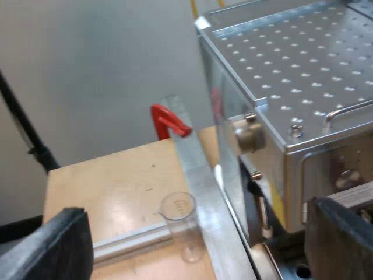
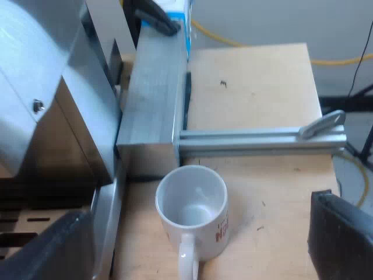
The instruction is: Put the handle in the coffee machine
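The espresso machine shows its perforated steel top and a round knob on its side. My left gripper is open beside the machine, with nothing between its fingers; the clear measuring glass stands on the wooden table beyond it. My right gripper is open too and hovers over a white mug with red lettering, which stands upright and empty next to the machine's steel side. Neither gripper holds anything.
An aluminium rail lies across the wooden table just past the mug, joined to a thick metal block. A red curved piece sticks up at the table's edge by the machine. A blue object stands beyond the block.
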Controlling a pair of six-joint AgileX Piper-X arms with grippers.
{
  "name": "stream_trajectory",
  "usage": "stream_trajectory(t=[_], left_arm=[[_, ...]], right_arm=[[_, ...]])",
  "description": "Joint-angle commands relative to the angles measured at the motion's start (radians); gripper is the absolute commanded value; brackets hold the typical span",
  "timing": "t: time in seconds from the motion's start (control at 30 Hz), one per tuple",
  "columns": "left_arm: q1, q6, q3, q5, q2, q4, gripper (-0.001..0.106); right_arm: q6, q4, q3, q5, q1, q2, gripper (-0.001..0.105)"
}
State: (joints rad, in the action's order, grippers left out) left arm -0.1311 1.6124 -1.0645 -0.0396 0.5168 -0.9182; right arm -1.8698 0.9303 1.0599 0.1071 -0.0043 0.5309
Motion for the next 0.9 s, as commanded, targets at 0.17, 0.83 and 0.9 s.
stream_trajectory(t=[0.17, 0.83, 0.9], left_arm=[[0.037, 0.003, 0.149, -0.025, -0.254, 0.004, 0.075], [0.037, -0.076, 0.319, -0.049, -0.621, -0.069, 0.075], [0.037, -0.076, 0.324, -0.058, -0.642, -0.091, 0.075]], right_arm=[[-0.018, 0.0, -0.044, 0.002, -0.004, -0.199, 0.075], [-0.011, 0.055, -0.219, 0.002, -0.004, -0.589, 0.075], [-0.011, 0.062, -0.218, -0.004, -0.004, -0.583, 0.075]])
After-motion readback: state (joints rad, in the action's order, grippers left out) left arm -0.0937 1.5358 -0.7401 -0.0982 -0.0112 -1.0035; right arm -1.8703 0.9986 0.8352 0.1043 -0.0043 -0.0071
